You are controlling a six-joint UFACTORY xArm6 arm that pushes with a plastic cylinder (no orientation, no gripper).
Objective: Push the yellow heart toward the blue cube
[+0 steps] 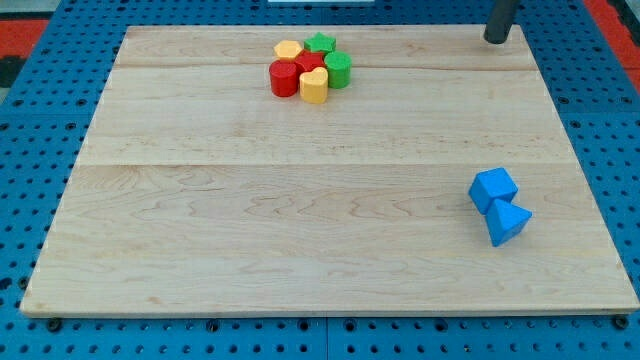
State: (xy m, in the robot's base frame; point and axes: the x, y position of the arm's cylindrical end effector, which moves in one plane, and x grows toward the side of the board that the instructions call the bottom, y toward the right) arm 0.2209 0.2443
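In the one camera view, my tip (496, 40) stands at the top right of the pale wooden table (300, 250), well apart from every block; it is a bare dark rod, so there are no fingers to be wide, narrow or holding anything.

The yellow heart-shaped block (314, 87) sits near the table's top edge, at the bottom of a tight cluster. Touching or just beside the heart are a red cylinder block (284, 78) on the view's left, a green cylinder block (338, 70) on the view's right, and a further red block (310, 64) above it, whose shape I cannot make out. Above these, a yellow flat-sided block (288, 48) and a green star-shaped block (320, 42) close the cluster.

The blue cube (494, 188) lies far below and to the right of the heart, with a blue triangular block (508, 222) touching its lower side.

The main risk, as I judge it, is in the approach: the push must start from the heart's upper left, exactly where the red blocks crowd it. Forcing my tip in there would likely drag neighbours along or knock the heart sideways. An off-centre contact could also let the heart slip round the rod.

Between the heart and the cube the table is open, giving ample room. The cube sits fairly near the right edge, so an overshoot could shove it or the triangular block outward.
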